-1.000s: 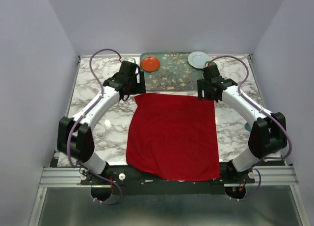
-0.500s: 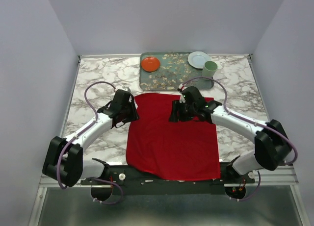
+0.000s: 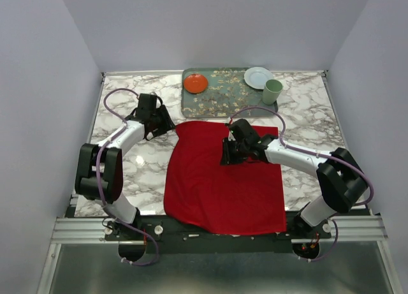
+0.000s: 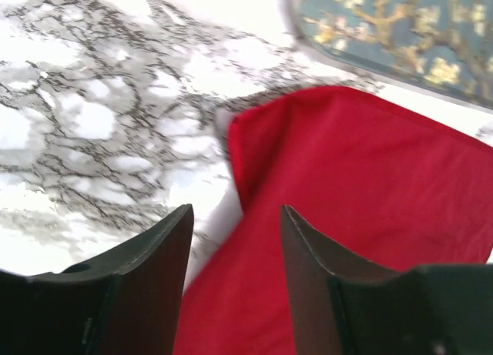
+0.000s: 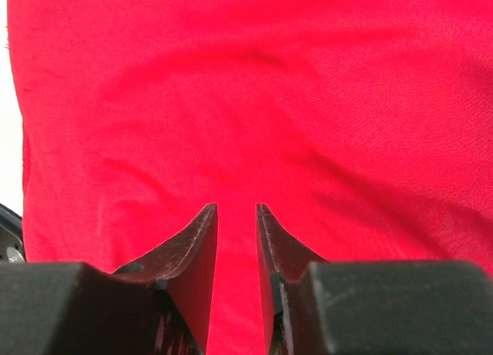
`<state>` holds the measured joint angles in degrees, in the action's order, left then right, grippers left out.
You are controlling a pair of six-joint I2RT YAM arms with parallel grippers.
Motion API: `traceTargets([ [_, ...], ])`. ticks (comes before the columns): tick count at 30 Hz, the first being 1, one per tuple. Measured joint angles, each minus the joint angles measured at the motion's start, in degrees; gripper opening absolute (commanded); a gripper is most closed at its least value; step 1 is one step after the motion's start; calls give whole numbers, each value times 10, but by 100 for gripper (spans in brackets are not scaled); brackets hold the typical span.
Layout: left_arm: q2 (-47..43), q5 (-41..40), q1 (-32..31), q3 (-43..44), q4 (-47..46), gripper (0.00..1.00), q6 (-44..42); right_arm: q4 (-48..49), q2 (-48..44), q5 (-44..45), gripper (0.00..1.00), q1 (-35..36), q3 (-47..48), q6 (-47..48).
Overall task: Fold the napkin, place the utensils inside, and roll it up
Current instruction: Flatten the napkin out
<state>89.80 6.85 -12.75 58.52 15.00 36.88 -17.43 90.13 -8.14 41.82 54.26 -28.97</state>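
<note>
1. left gripper [image 4: 235, 212] open, empty, beside napkin [image 3: 223, 179] far-left corner.
2. napkin flat on table [image 3: 312, 97], unfolded; fold, load and roll all left; utensils not visible.
3. right gripper [image 5: 236, 209] over napkin centre, narrowly open, empty.

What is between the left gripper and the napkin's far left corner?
Only bare marble table, seen in the left wrist view, lies between the open left gripper and the napkin.

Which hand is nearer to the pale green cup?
Right. The right hand is over the red napkin, near-left of the cup; the left hand is at the napkin's far-left corner, much farther off.
</note>
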Motion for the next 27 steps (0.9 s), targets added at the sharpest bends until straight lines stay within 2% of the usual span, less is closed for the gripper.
traceTargets([
  [3, 51, 27, 28, 14, -3, 67, -8, 1, 1, 0, 31, 0, -5, 5],
  [6, 83, 58, 32, 20, -7, 68, -18, 7, 6, -1, 30, 0, -5, 7],
  [10, 104, 80, 30, 28, -10, 56, -24, 21, 20, -10, 28, 0, -5, 10],
  [22, 191, 82, 30, 102, -19, 40, -26, 42, 41, -23, 25, 0, -5, 10],
  [23, 194, 82, 30, 106, -21, 29, -26, 43, 43, -24, 25, 0, -5, 10],
  [25, 204, 87, 30, 111, -32, 17, -19, 45, 53, -27, 25, 0, -4, 10],
  [26, 207, 90, 30, 111, -35, 9, -19, 45, 58, -28, 25, 0, -3, 11],
  [27, 209, 91, 30, 111, -36, 7, -18, 45, 62, -29, 25, 0, -3, 11],
])
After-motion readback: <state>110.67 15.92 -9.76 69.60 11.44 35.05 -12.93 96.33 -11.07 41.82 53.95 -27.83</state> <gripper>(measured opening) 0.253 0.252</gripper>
